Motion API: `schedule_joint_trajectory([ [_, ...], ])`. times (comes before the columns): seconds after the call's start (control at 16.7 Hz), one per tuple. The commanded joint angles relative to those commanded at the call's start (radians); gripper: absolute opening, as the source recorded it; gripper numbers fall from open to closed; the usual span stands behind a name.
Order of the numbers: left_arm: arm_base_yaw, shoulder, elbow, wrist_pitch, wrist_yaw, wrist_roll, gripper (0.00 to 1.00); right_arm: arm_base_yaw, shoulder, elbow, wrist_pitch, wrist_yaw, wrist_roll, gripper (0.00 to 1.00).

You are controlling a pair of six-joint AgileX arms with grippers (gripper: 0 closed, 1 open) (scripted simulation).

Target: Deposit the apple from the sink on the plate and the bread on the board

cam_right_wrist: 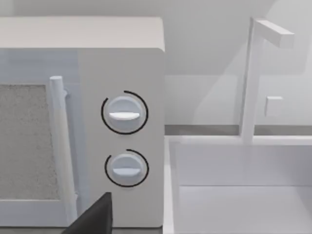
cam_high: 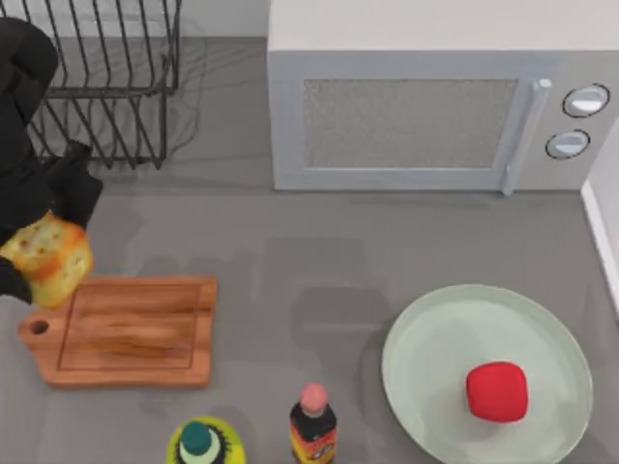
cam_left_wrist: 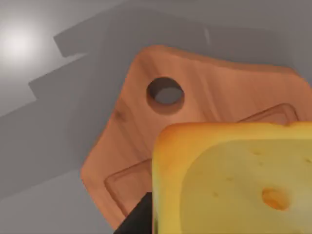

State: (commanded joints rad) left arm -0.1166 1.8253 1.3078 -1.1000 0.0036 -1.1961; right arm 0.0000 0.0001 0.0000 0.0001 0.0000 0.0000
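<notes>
The golden bread [cam_high: 50, 259] hangs above the handle end of the wooden board [cam_high: 135, 331], with my left gripper [cam_high: 37, 253] shut on it at the table's left. In the left wrist view the bread [cam_left_wrist: 234, 180] sits close over the board [cam_left_wrist: 141, 141] near its handle hole, and a dark fingertip [cam_left_wrist: 139, 219] shows beside the loaf. The red apple [cam_high: 496, 391] rests on the pale green plate [cam_high: 426, 338] at the front right. A dark part of my right gripper [cam_right_wrist: 92, 218] points toward the microwave and the sink [cam_right_wrist: 234, 195], away from the plate.
A white microwave [cam_high: 426, 116] stands at the back, with a wire dish rack [cam_high: 106, 77] at the back left. A pink-capped dark bottle [cam_high: 312, 425] and a green-capped yellow bottle [cam_high: 203, 445] stand at the front. The sink's rim [cam_high: 604, 222] runs along the right edge.
</notes>
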Motion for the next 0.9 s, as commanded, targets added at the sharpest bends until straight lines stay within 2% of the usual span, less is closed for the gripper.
schedule_joint_trajectory([
  [0.24,-0.085,-0.048,-0.065,0.040,0.001,-0.370,0.00,0.000,0.000,0.000,0.000,0.000,0.000,1.00],
  [0.42,-0.131,-0.078,-0.102,0.064,0.001,-0.539,0.00,0.000,0.000,0.000,0.000,0.000,0.000,1.00],
  [0.6,-0.152,-0.092,-0.119,0.075,0.001,-0.611,0.00,0.000,0.000,0.000,0.000,0.000,0.000,1.00],
  [0.9,-0.148,-0.088,-0.117,0.074,0.001,-0.611,0.00,0.000,0.000,0.000,0.000,0.000,0.000,1.00],
])
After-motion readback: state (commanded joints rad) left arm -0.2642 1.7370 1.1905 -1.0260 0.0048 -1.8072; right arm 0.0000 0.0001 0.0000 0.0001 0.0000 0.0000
